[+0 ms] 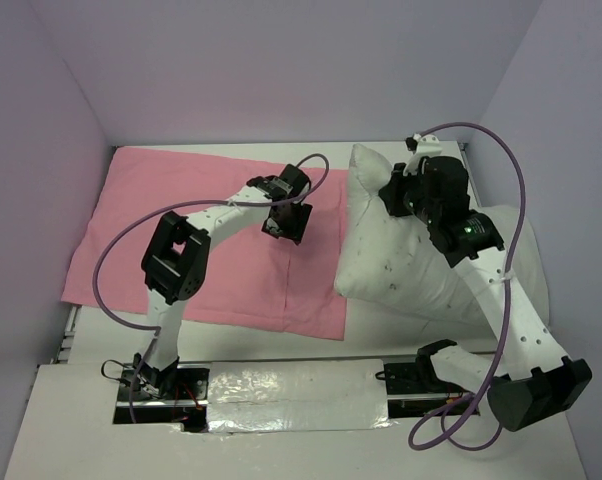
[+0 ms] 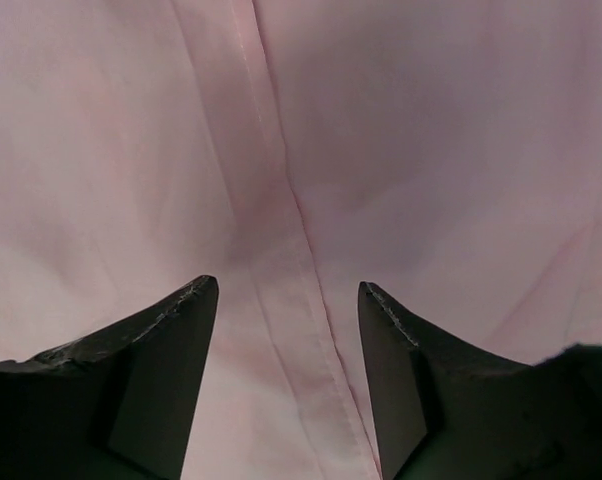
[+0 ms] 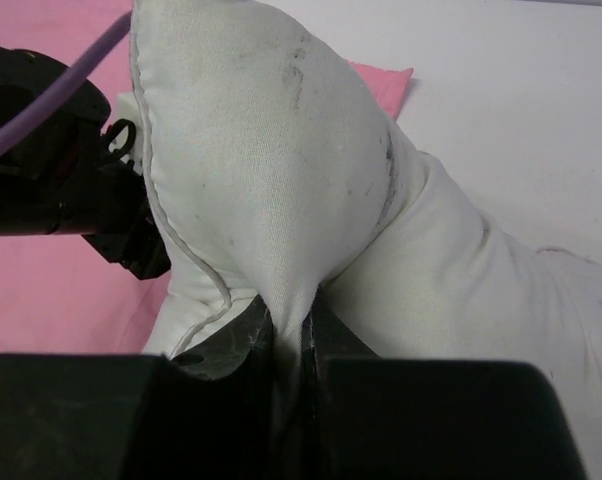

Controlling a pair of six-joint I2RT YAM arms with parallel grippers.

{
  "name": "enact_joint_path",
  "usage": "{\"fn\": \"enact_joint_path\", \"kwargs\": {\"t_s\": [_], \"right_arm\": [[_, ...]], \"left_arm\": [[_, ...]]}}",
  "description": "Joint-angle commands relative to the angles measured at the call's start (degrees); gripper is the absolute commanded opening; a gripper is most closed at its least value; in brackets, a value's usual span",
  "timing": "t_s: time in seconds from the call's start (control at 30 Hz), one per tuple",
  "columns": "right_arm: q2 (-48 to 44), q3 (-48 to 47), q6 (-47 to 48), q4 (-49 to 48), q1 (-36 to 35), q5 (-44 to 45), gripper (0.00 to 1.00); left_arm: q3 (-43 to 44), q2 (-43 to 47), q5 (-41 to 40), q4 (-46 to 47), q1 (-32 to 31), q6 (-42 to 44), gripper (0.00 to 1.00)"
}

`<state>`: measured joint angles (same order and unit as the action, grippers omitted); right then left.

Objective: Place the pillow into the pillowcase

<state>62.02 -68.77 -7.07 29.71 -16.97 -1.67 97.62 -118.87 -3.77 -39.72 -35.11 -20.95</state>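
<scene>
Now we see the pillowcase (image 1: pixel 131 215) spread flat on the left half of the white table (image 1: pixel 366 335), its pink fabric reaching from the far wall side down toward our arm bases. The pillow (image 1: pixel 391 262) lies to its right, fully outside the case, with its near-left corner overlapping the pink edge and its far-left corner lifted into a peak.

Our left gripper (image 1: pixel 286 222) hangs over the right part of the pillowcase, pointing down. From the left wrist, its two fingers (image 2: pixel 161 340) stand clearly apart with nothing between them; below the gap, a stitched fold (image 2: pixel 281 230) runs across the pink cloth (image 2: pixel 441 150). Whether the tips touch the fabric, we cannot tell.

Our right gripper (image 1: pixel 396 195) sits at the raised corner of the pillow. In the right wrist view its jaws are pinched tight on a bunch of the white fabric (image 3: pixel 271 150), which rises plump above the grip (image 3: pixel 286 320), faint dark marks on it.
</scene>
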Motion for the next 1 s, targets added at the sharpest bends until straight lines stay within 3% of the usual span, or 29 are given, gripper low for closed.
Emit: {"fn": "enact_joint_path", "kwargs": {"t_s": [0.0, 0.63, 0.77, 0.97], "right_arm": [[-2.16, 0.83, 0.74, 0.87, 2.56, 2.11, 0.00], [-3.31, 3.12, 0.22, 0.96, 9.06, -0.79, 0.00], [-3.31, 2.94, 0.22, 0.69, 9.94, -1.58, 0.00], [-2.43, 3.03, 0.48, 0.61, 10.03, -2.02, 0.00]], "left_arm": [[0.03, -0.84, -0.89, -0.09, -0.92, 1.35, 0.70], [-3.23, -4.97, -6.60, -0.44, -1.54, 0.38, 0.58], [-2.00, -6.11, -6.07, -2.19, -1.54, -0.06, 0.41], [0.02, -3.30, -5.98, -2.63, -1.45, 0.47, 0.29]]}}
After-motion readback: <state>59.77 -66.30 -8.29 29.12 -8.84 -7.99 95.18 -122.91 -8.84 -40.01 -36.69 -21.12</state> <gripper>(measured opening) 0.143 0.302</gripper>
